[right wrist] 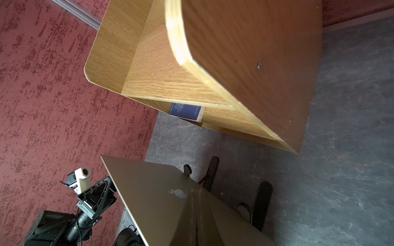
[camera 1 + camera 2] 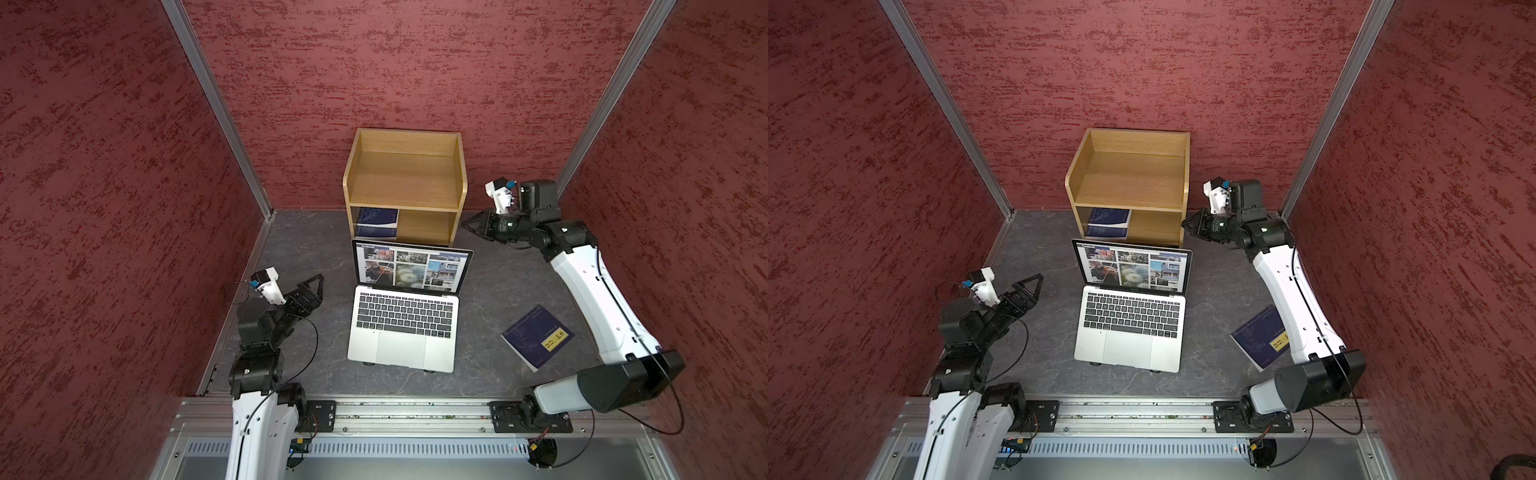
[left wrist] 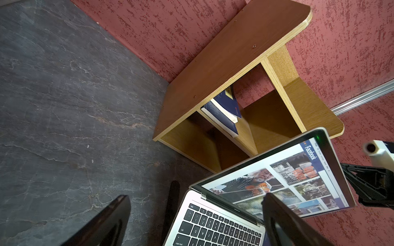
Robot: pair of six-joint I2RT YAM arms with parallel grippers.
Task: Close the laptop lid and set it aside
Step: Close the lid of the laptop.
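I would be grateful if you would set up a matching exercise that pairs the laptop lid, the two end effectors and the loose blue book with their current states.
Things:
1. laptop lid
2. left end effector
3. right end effector
4. loose blue book

States:
A. shut, holding nothing
B. lying flat on the table
C. raised, screen lit
D. open, holding nothing

Pairs: 1-C; 2-D; 3-A; 4-B

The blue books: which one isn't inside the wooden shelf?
The yellow-labelled book, lying alone on the table beside the laptop; the others are stacked in the shelf.
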